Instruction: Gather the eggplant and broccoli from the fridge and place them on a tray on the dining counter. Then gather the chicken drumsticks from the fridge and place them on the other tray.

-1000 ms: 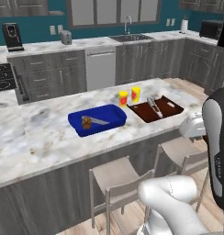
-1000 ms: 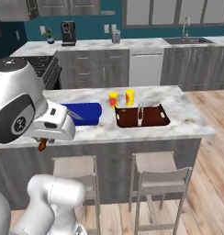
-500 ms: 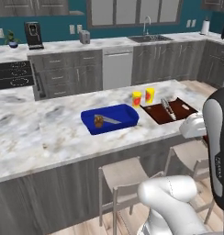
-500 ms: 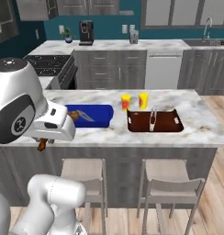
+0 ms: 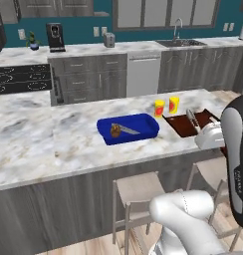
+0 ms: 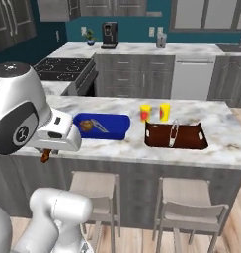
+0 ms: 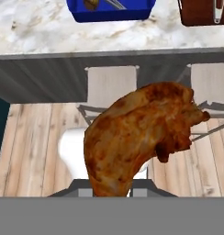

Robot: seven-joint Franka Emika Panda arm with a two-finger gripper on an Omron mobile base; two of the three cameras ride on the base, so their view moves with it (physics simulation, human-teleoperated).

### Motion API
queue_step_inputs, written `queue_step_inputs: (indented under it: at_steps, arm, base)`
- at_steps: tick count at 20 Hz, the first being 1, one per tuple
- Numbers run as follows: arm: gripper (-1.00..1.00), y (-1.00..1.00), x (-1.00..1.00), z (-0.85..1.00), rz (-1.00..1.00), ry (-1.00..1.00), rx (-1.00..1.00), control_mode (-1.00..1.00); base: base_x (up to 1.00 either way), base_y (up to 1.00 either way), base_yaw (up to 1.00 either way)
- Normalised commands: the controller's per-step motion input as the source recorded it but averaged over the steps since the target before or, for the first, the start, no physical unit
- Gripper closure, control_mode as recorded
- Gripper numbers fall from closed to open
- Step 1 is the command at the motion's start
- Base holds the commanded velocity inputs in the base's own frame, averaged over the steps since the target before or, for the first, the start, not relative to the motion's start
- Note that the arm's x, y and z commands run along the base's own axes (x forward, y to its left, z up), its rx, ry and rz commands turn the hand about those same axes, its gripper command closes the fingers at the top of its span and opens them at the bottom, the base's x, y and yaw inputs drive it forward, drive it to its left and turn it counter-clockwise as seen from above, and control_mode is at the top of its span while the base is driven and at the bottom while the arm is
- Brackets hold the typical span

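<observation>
My gripper (image 6: 45,154) is shut on a browned chicken drumstick (image 7: 141,133), which hangs in front of the dining counter (image 7: 49,32) above the stools and covers my fingertips in the hand view. On the counter lies a blue tray (image 5: 143,120) (image 6: 118,129) (image 7: 109,16) with another drumstick (image 5: 114,130) (image 6: 85,126) and a thin grey piece in it. To its right lies a brown tray (image 5: 179,127) (image 6: 191,144) (image 7: 196,18) holding a slim silvery thing. The eggplant, the broccoli and the fridge are out of view.
Two yellow-orange cups (image 5: 159,107) (image 5: 174,104) stand between the trays at the counter's far side. Stools (image 6: 93,185) (image 6: 186,195) line the near side under the counter edge. Behind are the stove (image 6: 68,69), the sink counter and a coffee machine (image 6: 109,35).
The whole picture has shifted: the base has driven, so the counter and both trays sit further right in both base views. The drumstick stays in my shut gripper.
</observation>
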Motion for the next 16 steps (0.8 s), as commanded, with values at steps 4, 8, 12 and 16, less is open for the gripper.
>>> queue_step_inputs:
  at_steps: [4, 8, 12, 16]
  arm:
    - [1.00, 0.03, 0.50, 0.00, 0.09, 0.03, 0.00, -1.00]
    - [1.00, 0.09, 1.00, 0.00, 0.08, 0.09, 0.00, -1.00]
    - [1.00, 0.20, 1.00, -0.10, 0.05, 0.09, 0.00, -1.00]
    - [1.00, 0.26, 0.92, -0.50, 0.03, 0.02, -0.03, -1.00]
  base:
    - [0.43, 0.04, 0.11]
    - [0.00, 0.00, 0.00]
    - [0.00, 0.00, 0.00]
    - [0.00, 0.00, 0.00]
